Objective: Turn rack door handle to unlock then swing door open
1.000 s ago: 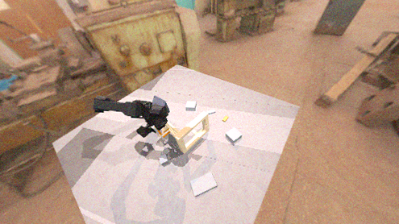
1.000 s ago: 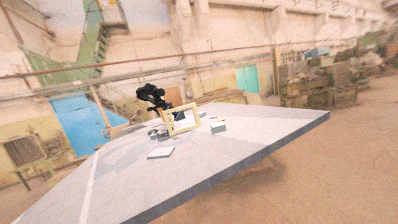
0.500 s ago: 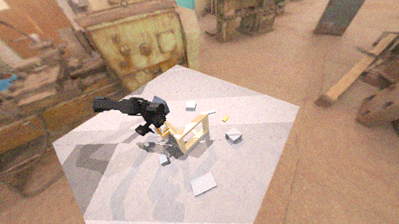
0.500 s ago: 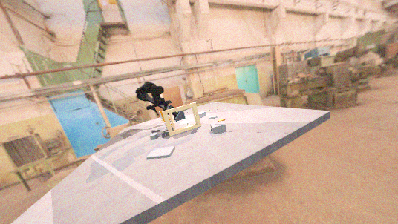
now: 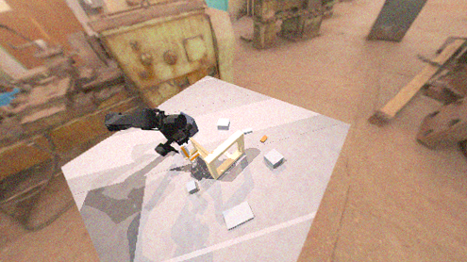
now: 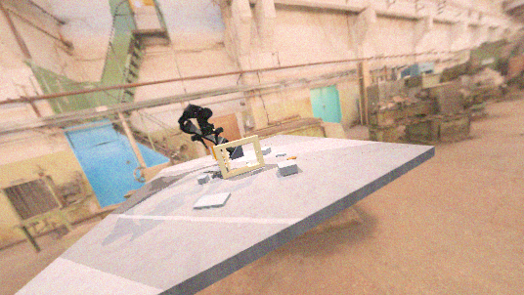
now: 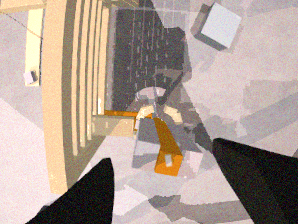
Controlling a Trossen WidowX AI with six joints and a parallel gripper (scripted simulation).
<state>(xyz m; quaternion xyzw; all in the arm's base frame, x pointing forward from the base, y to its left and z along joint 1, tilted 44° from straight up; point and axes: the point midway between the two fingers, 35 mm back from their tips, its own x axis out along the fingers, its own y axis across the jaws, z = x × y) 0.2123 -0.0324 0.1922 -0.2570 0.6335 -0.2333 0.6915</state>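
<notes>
The pale wooden frame [image 5: 211,169] [image 6: 242,171] stands upright on the table. The slatted door [image 5: 200,148] [image 7: 56,100] stands swung out from it toward the arm, roughly square to the frame; its exact angle is hard to read. The orange upright handle [image 5: 185,152] [image 7: 173,170] sticks up from the door's side in the wrist view. My gripper [image 5: 180,149] [image 7: 164,155] is open around the handle's top, with a visible gap on both sides of it. The handle's lower end meets a pale round piece. How far the handle is turned is hard to tell.
Grey blocks stand on the table [image 5: 298,199] [image 6: 161,264]: one [image 5: 192,187] [image 7: 220,26] near the door, one [image 5: 223,124] behind, one [image 5: 274,158] [image 6: 287,168] beyond the frame. A flat slab [image 5: 237,216] [image 6: 212,200] and a small orange piece [image 5: 263,139] also lie there.
</notes>
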